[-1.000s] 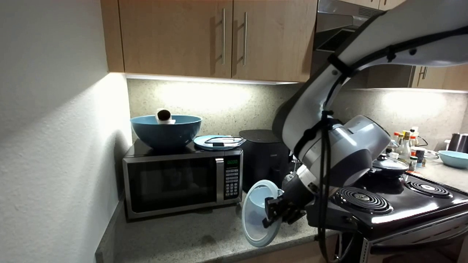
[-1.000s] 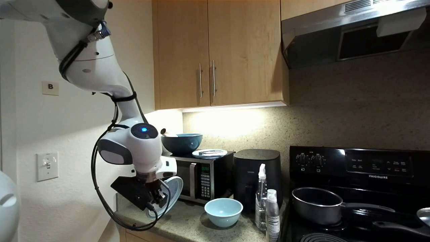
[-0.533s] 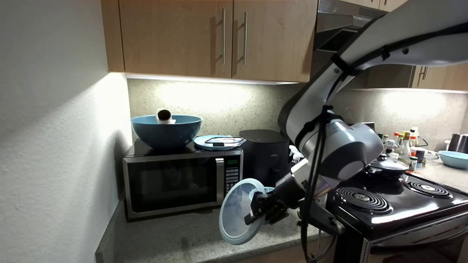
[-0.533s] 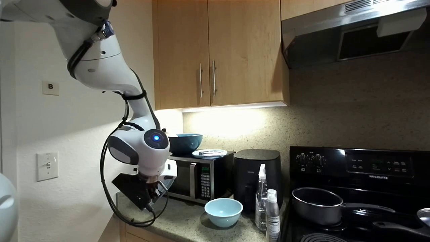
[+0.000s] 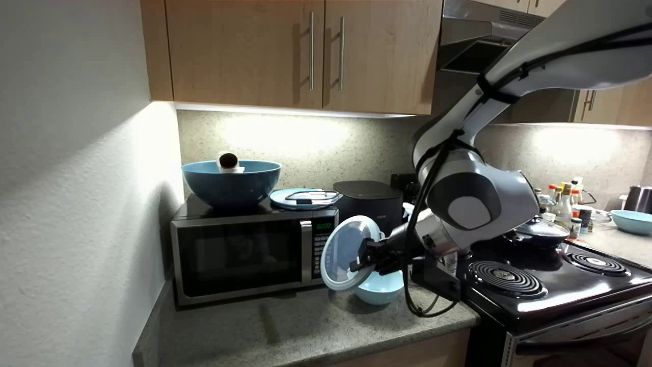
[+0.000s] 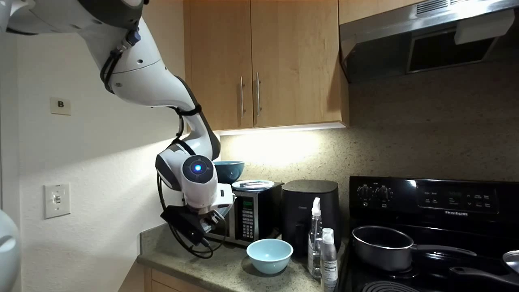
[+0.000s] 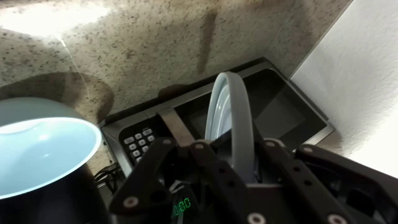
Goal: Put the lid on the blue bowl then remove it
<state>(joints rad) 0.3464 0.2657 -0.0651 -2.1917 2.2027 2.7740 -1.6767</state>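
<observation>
The lid (image 5: 342,251) hangs in the air to the left of the blue bowl (image 6: 270,254), tipped almost on edge, nearer than the right end of the microwave (image 5: 239,257). The hand (image 5: 364,258) is clenched on it, pinching across the rim at one side; how deep that grip reaches is hard to judge, since in the wrist view the hand's own dark parts cover it.

The lid looks like light plastic: stiff around the thick rim, perhaps a little bendy across the pale middle, and smooth enough to swivel under a one-sided pinch. It should not break easily. The rim is the sensible place to hold, but the lid needs turning flat before it can go on; for taking it off, an overhanging edge would serve best.

The blue bowl stands upright and uncovered on the speckled counter (image 6: 231,265). Being glossy and probably light, it could skate if nudged sideways. Near it on the right stand a spray bottle (image 6: 315,245) and a shorter bottle (image 6: 329,263), with the stove (image 5: 560,290) farther right; a plain wall (image 5: 76,178) closes off the left.
</observation>
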